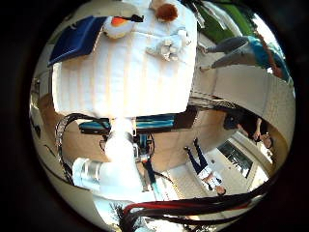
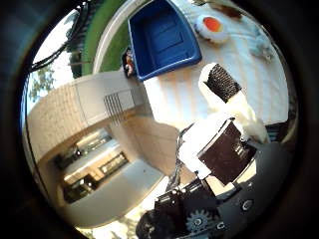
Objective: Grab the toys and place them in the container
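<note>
A blue container (image 2: 162,37) stands empty at one corner of the white-clothed table (image 1: 116,82). Beside it on the cloth lies a round white toy with an orange centre (image 2: 213,25). A brown plush toy (image 1: 166,10) sits at the table's far edge, and a pale grey plush animal (image 1: 169,47) lies near the table's side edge. My hand (image 2: 224,134) is well away from the table and touches none of these things. One white finger with a black pad (image 2: 223,83) reaches out straight with nothing in it. The hand is open.
The white arm (image 1: 113,164) runs out from under the table's near edge. A low white wall (image 2: 94,104) and tiled floor (image 1: 212,125) surround the table. People stand and sit in the room beyond, none touching the toys.
</note>
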`<state>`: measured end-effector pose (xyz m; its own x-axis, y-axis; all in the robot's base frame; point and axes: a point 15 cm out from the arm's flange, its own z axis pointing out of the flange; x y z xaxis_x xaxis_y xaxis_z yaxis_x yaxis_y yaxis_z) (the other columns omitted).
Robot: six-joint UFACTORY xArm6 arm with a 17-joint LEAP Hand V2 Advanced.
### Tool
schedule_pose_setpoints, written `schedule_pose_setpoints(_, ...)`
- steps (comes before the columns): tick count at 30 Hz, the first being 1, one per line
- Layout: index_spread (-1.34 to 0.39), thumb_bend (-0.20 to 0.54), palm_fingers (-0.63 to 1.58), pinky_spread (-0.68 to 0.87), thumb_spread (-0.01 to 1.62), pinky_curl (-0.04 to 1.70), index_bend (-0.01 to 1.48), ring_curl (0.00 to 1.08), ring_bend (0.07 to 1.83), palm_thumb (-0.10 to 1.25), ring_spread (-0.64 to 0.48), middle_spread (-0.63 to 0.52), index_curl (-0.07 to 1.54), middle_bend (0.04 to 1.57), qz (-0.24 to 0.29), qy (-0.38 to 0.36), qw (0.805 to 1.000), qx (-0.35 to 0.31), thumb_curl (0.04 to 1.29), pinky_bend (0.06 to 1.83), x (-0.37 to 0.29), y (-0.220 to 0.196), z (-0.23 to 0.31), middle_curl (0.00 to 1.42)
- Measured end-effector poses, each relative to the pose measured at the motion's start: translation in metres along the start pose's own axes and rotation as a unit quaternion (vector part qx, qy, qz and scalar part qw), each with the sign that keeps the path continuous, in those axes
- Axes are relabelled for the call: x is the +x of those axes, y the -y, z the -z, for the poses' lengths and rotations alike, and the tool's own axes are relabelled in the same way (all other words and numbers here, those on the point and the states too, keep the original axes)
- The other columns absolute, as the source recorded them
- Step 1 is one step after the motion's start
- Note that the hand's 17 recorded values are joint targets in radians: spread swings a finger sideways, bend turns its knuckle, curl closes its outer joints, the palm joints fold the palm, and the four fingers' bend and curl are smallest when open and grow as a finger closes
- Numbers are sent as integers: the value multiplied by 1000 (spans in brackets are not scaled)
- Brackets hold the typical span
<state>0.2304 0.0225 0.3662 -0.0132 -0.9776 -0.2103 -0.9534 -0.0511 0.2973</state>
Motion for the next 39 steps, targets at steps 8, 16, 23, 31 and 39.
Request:
schedule_pose_setpoints(8, -200, -27, 353, 461, 1231, 46, 174, 299, 433, 744, 292, 32, 329, 160, 65, -36, 997, 34, 372, 589, 45, 16, 44, 331)
schedule_pose_setpoints(16, -253, -21, 116, 418, 1187, 73, 146, 303, 388, 739, 246, 18, 309, 158, 98, -130, 987, -9, 384, 595, 163, 89, 60, 321)
schedule_pose_setpoints(23, -307, -23, 83, 393, 1157, 85, 147, 299, 387, 754, 229, 14, 280, 167, 101, -141, 985, -10, 393, 591, 218, 119, 40, 316)
schedule_pose_setpoints(31, -341, -27, 62, 374, 1124, 113, 164, 308, 389, 759, 221, 11, 262, 171, 96, -129, 987, -24, 392, 574, 252, 156, -4, 316)
schedule_pose_setpoints(39, -341, -27, 48, 362, 1111, 135, 178, 309, 361, 765, 219, 3, 265, 168, 114, -111, 985, -68, 387, 531, 252, 169, -69, 316)
